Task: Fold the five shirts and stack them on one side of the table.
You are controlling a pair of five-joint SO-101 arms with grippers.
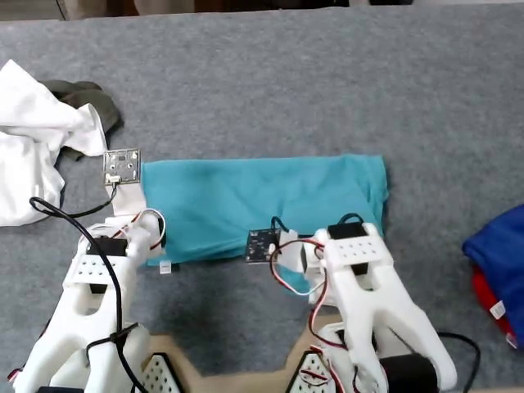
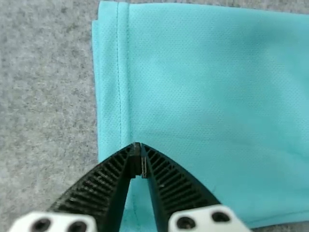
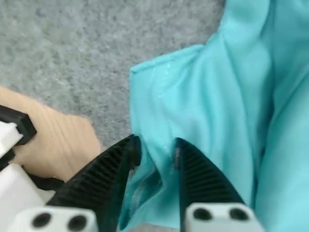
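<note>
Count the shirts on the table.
5: teal shirt spread at centre; white shirt bunched at the left edge; dark green shirt partly under it; blue shirt at the right edge; red shirt mostly hidden beneath it.

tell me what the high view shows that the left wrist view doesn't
Only the high view: a crumpled white shirt over a dark olive garment at one side, a blue shirt and a red shirt at the other edge, and both white arms. Only the left wrist view: the left gripper, its black ribbed fingers shut at a stitched hem. Both: the flat teal knit shirt on the grey felt table cover.
</note>
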